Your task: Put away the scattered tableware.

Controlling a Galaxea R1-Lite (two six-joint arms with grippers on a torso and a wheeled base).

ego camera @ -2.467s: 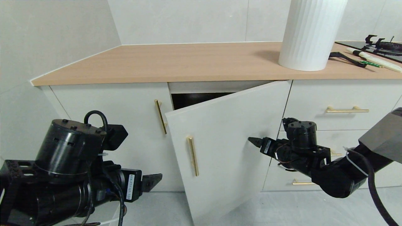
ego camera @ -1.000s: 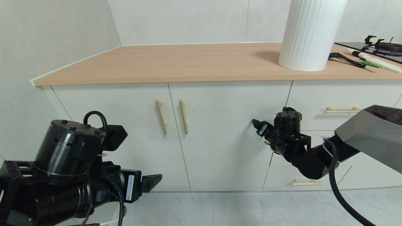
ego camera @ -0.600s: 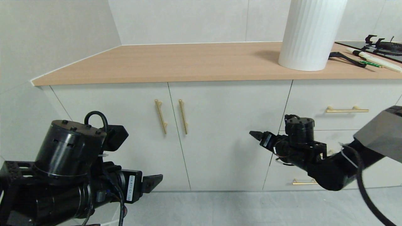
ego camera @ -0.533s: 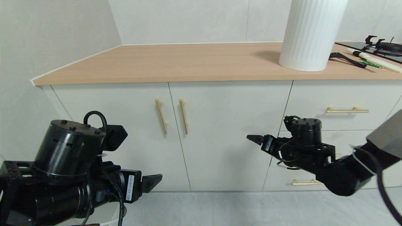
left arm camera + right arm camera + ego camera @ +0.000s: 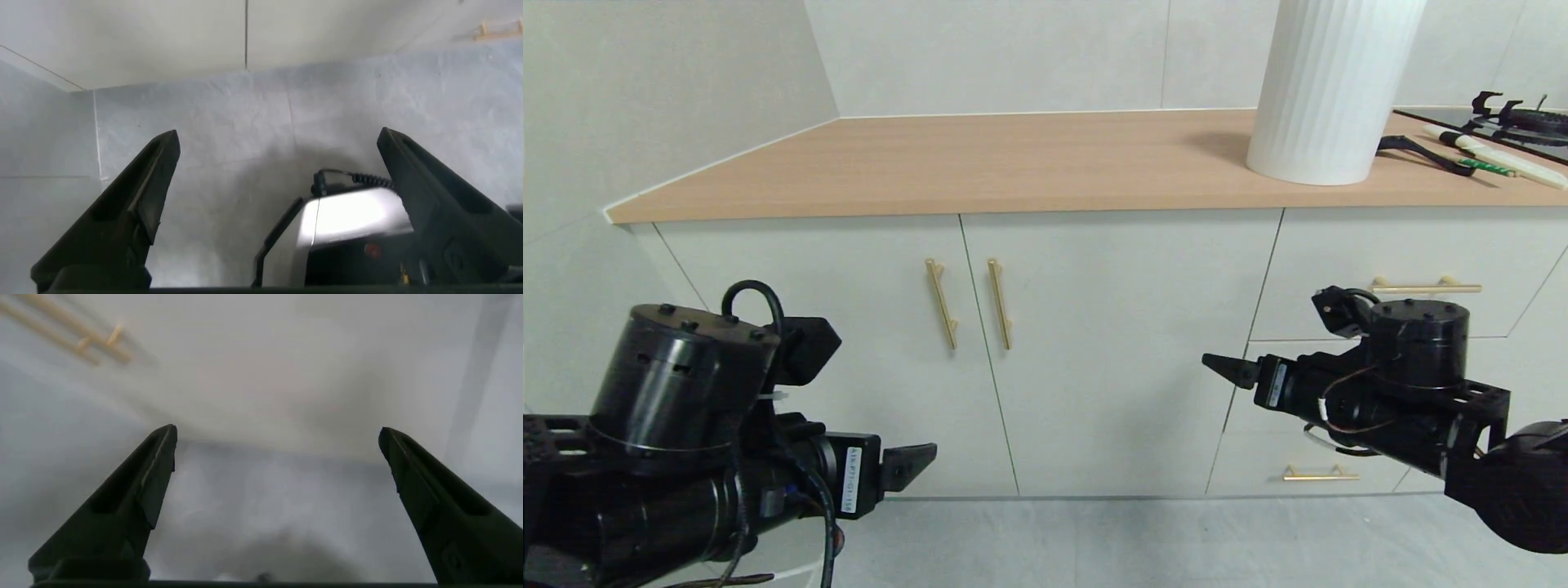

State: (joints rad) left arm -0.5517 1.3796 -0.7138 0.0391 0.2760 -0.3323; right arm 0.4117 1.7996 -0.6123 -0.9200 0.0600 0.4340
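From here I can't tell what the scattered tableware actually is: a black-handled utensil [image 5: 1421, 153], a long cream-coloured piece [image 5: 1507, 161] and a thin green one [image 5: 1488, 168] lie close together at 2 o'clock on the wooden tabletop [image 5: 980, 163], running toward the frame edge. Just beyond them sits a black cooktop grate [image 5: 1523, 117], partly cut off. A tall white ribbed container [image 5: 1327, 90] stands at their 9 o'clock side, its top out of frame and its base right beside the black utensil's near end. Below the tabletop, both white cabinet doors [image 5: 1111, 343] are closed, their two brass bar handles [image 5: 1000, 304] side by side; drawers with brass pulls [image 5: 1421, 286] sit at 3 o'clock. The left arm [image 5: 686, 457] hangs low at 8 o'clock, pointing toward 3 o'clock over the grey floor [image 5: 245, 163], its jaws spread wide on nothing. The right arm [image 5: 1388, 400], at 4 o'clock, points toward 9 o'clock at the door front [image 5: 286, 376], apart from it, jaws likewise spread wide and empty.
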